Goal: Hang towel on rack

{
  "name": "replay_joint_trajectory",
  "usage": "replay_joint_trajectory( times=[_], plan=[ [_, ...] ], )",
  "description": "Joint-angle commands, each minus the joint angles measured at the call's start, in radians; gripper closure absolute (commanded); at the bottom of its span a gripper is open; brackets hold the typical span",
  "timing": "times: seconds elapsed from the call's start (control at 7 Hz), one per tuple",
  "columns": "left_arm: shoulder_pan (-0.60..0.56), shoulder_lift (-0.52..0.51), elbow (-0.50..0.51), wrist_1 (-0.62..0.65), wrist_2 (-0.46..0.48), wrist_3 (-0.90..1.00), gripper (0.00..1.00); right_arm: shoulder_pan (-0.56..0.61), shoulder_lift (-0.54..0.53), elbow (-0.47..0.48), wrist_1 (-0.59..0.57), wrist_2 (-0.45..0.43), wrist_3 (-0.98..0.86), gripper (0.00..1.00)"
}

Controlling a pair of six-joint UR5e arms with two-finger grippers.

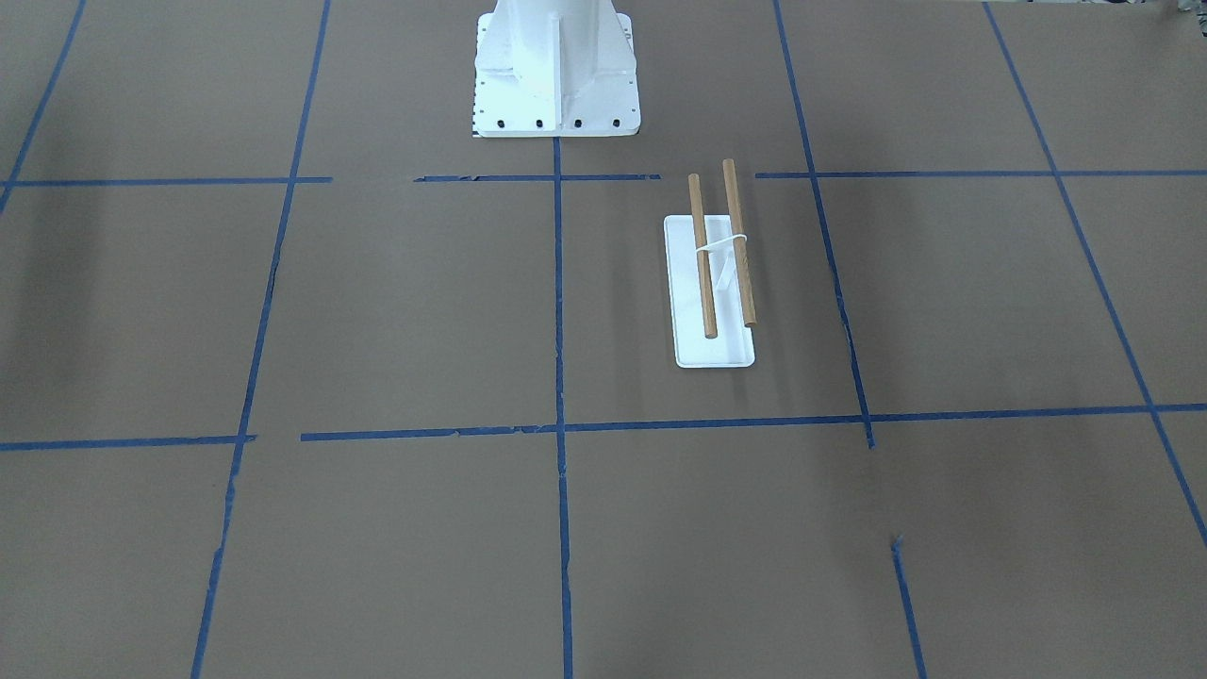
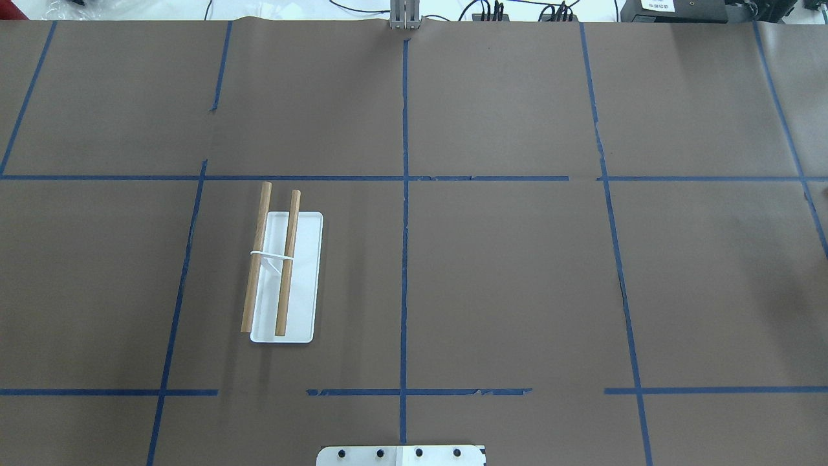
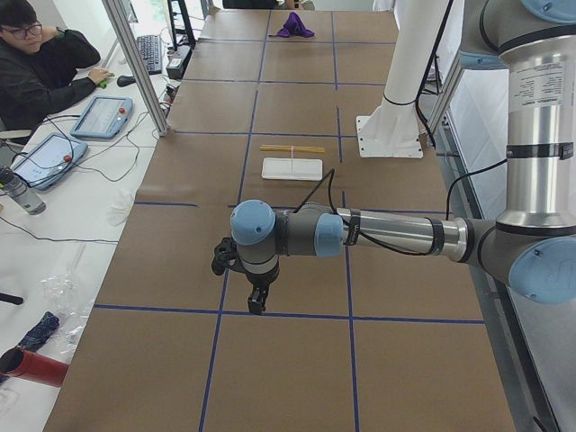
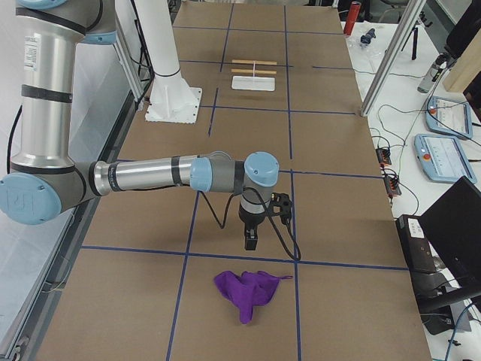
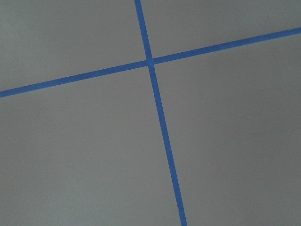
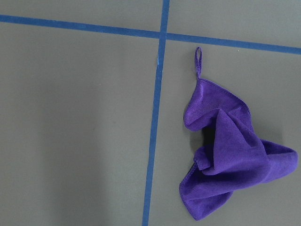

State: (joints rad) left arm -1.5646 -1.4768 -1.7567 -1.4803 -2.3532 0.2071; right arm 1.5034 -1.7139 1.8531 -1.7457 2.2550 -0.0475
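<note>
The rack point(image 1: 714, 283) stands on the brown table: a flat white base, a thin white upright and two bare wooden rods. It also shows in the overhead view point(image 2: 284, 278) and small in both side views point(image 3: 292, 162) point(image 4: 254, 75). The towel point(image 4: 246, 292) is purple and lies crumpled on the table at the far right end, also in the right wrist view point(image 6: 230, 160). My right gripper point(image 4: 250, 239) points down above the table just short of the towel. My left gripper point(image 3: 257, 304) points down over the left end, far from the rack. I cannot tell whether either is open or shut.
The white bolted robot pedestal point(image 1: 556, 75) stands at the table's robot side, behind the rack. Blue tape lines point(image 5: 160, 117) form a grid on the table. An operator point(image 3: 36, 63) with tablets point(image 3: 101, 117) sits beyond the far edge.
</note>
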Motion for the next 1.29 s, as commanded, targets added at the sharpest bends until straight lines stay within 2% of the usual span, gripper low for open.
replay_joint_trajectory(
  times=[0.0,0.43,0.71,1.14],
  plan=[
    [0.000,-0.007,-0.001,-0.002,0.000,0.005,0.00,0.000,0.002,0.000,0.000,0.000,0.000,0.00],
    [0.002,-0.001,-0.046,-0.003,-0.001,0.005,0.00,0.000,0.005,0.017,0.000,0.002,0.002,0.00],
    [0.003,-0.016,-0.050,-0.012,-0.012,0.008,0.00,0.000,0.008,0.101,0.011,0.005,0.014,0.00],
    [0.003,-0.089,-0.031,-0.167,-0.006,0.000,0.00,0.001,-0.007,0.124,0.050,0.029,0.015,0.00]
  ],
)
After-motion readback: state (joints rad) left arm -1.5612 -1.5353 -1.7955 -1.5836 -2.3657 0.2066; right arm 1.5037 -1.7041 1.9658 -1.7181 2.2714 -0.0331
